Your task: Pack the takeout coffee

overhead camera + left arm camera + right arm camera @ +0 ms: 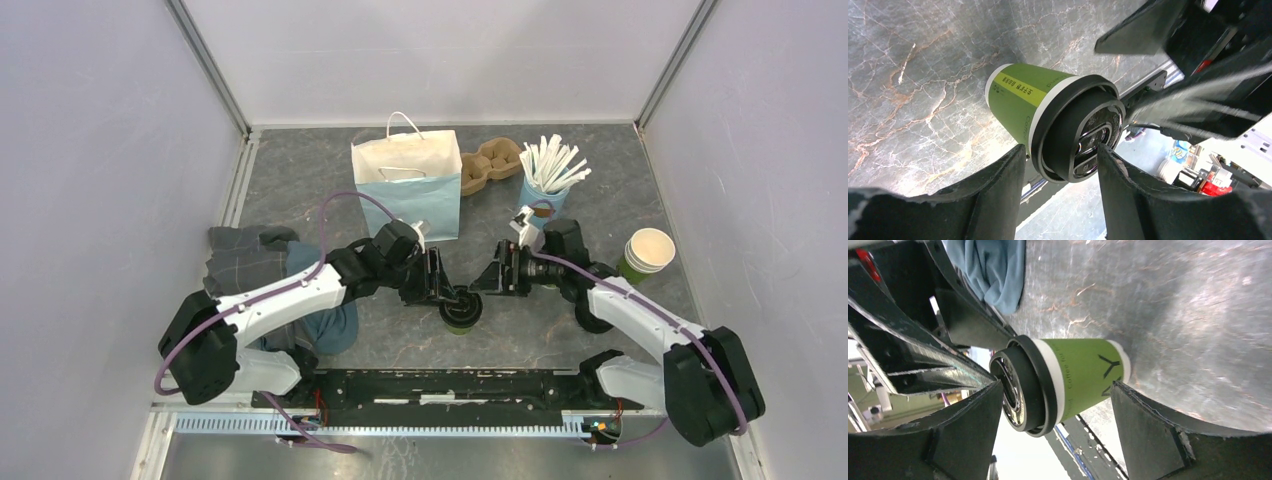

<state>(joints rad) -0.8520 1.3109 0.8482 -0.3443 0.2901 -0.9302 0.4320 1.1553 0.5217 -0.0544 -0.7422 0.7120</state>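
Note:
The takeout coffee (460,314), a green paper cup with a black lid, stands upright on the grey table between the two arms. My left gripper (452,298) reaches it from the left. In the left wrist view the lid (1075,135) lies between the fingertips of that gripper (1060,155); the jaws stand apart, one tip by the rim and one at the lid's top. My right gripper (483,283) faces the cup from the right. It is wide open (1057,385), and the cup (1083,375) lies just beyond its fingertips.
A blue-and-white paper bag (410,195) stands open behind the cup. A brown cup carrier (490,162) and a light-blue cup of white sticks (545,190) are at the back right. Lidless green cups (648,255) stand at right. Crumpled cloths (265,265) lie at left.

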